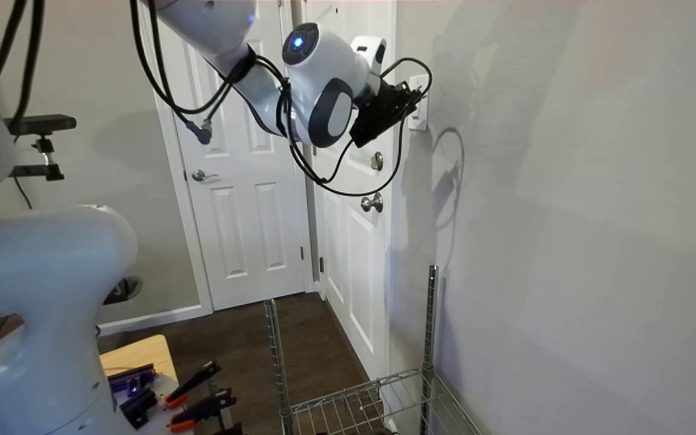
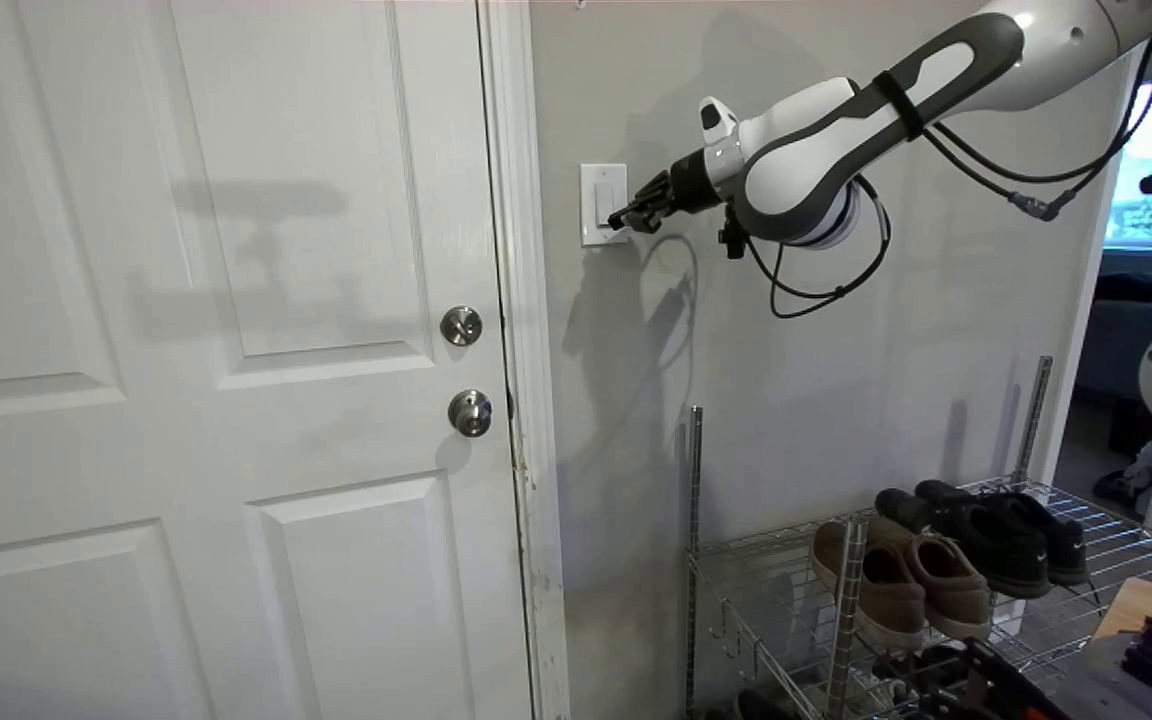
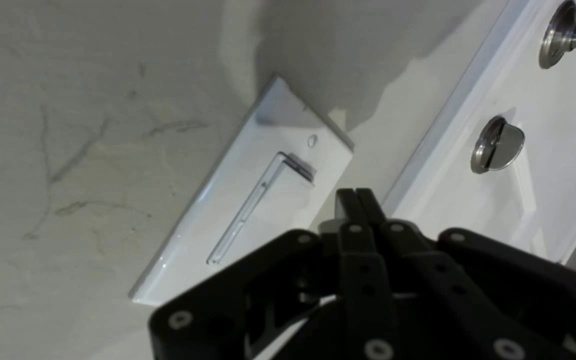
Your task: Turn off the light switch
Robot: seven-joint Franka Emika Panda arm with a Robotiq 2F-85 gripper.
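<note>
The light switch [image 2: 601, 203] is on the wall [image 2: 786, 410] beside the door [image 2: 206, 430], its long way up and down. The claw [image 3: 356, 196] is pinched tight, holding nothing, right by the switch's low part; I can't tell if they touch. It likely must push straight in.

One light switch [image 2: 597, 204], two doors [image 1: 242, 208] [image 1: 349, 232]

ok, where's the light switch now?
In an exterior view, the light switch is on the wall just right of the door frame, the gripper overlapping its lower right.
</note>
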